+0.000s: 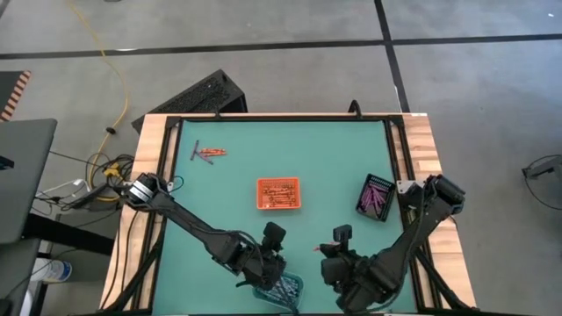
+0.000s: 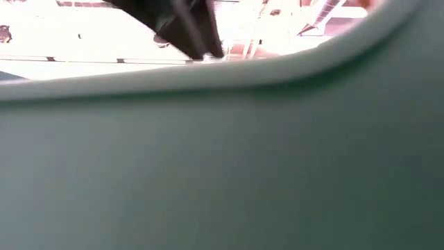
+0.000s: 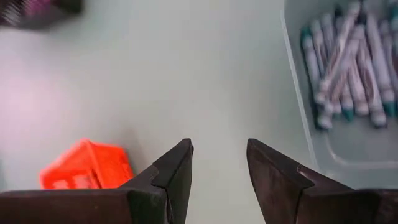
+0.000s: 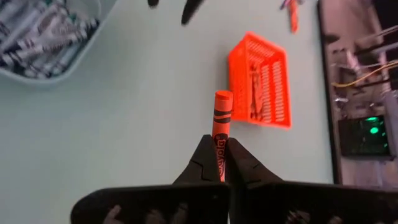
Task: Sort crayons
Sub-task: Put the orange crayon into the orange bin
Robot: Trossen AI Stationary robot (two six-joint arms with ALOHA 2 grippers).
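Note:
My right gripper (image 4: 219,155) is shut on an orange-red crayon (image 4: 222,115) and hangs over the green mat (image 1: 334,167), near the front edge (image 1: 323,253). Ahead of it stands the orange tray (image 4: 261,81) (image 1: 278,194) with crayons inside. My left gripper (image 3: 217,162) is open with nothing between its fingers, over the mat (image 1: 283,256) beside the clear tray (image 3: 311,124) of blue-grey crayons (image 3: 348,62). A few loose crayons (image 1: 209,154) lie on the mat at the far left. My right gripper pinches the orange-red crayon between its two fingertips at the crayon's near end (image 4: 219,144). The crayon lies along the fingers and sticks out past them, its free end (image 4: 223,96) pointing toward the orange tray. It is clear of the mat.
A black tray (image 1: 377,197) with purple crayons stands at the right of the mat. The clear tray (image 1: 281,290) sits at the near edge between the two arms. In the low view a blurred green surface (image 2: 222,160) fills almost the whole picture.

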